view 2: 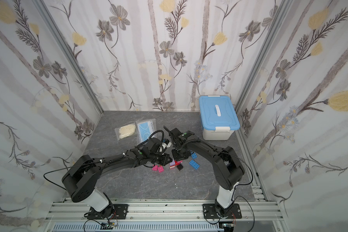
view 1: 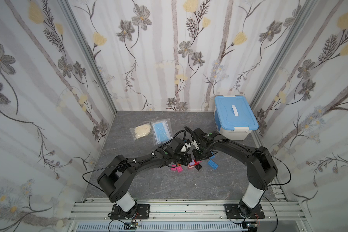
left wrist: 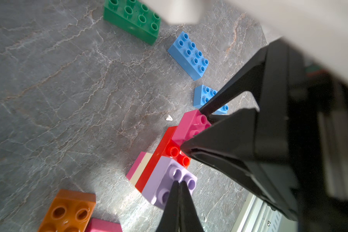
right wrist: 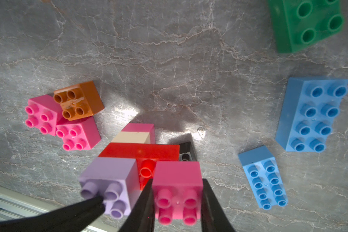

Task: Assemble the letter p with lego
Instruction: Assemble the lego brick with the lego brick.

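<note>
Far left on the grey tabletop (view 1: 149, 186) lie a clear bag of cream gloves (view 1: 142, 130) and, just beside it, a bagged blue mask (view 1: 161, 132), both well apart from the lego.

The left gripper (left wrist: 178, 183) reaches in from that side. Its fingers are pressed together with nothing between them, and their tips rest on the studs of the lavender brick (right wrist: 109, 172).

Just left of the build, two loose pink bricks (right wrist: 41, 114) sit touching, with an orange brick (right wrist: 78, 100) against them.

The build stands near the middle of the tabletop, between the two arms. It has a bottom pink brick (right wrist: 138, 127), then a cream brick (right wrist: 132, 137), then a long red brick (right wrist: 139, 150). The lavender brick sits on one end of the red brick. The top pink brick (right wrist: 177, 174) is on the other end, with bare red studs between them.

The right gripper (right wrist: 177, 180) is clamped narrowly on this top pink brick, one finger against each side.

A black brick (view 1: 198, 166) lies just beside the build. Further right are a short blue brick (right wrist: 261, 176) and a long blue brick (right wrist: 311, 114), near each other but apart. A green brick (right wrist: 303, 24) shows only in the wrist views.

A blue-lidded white box (view 1: 234, 116) stands in the far right corner.
</note>
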{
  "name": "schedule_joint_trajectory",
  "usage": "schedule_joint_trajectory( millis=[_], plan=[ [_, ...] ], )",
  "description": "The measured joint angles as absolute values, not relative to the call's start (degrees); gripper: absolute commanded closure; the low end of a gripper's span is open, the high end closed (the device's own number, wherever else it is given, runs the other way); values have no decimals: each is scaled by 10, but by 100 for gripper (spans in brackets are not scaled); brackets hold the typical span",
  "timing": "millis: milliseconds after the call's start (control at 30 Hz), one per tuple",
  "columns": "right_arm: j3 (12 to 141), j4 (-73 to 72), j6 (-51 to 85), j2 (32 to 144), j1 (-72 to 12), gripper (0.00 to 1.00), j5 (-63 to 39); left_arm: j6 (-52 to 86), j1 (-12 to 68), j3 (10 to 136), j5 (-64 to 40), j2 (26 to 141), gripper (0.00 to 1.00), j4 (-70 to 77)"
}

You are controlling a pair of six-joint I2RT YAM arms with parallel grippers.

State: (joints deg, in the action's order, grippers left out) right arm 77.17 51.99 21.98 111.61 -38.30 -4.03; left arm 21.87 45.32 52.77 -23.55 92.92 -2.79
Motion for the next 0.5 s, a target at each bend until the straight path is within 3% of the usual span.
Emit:
schedule_joint_trajectory(
  millis=[500],
  plan=[
    [783,529,215,1125,-389,81,-32,225,453,488,-231,914,100,24]
  ],
)
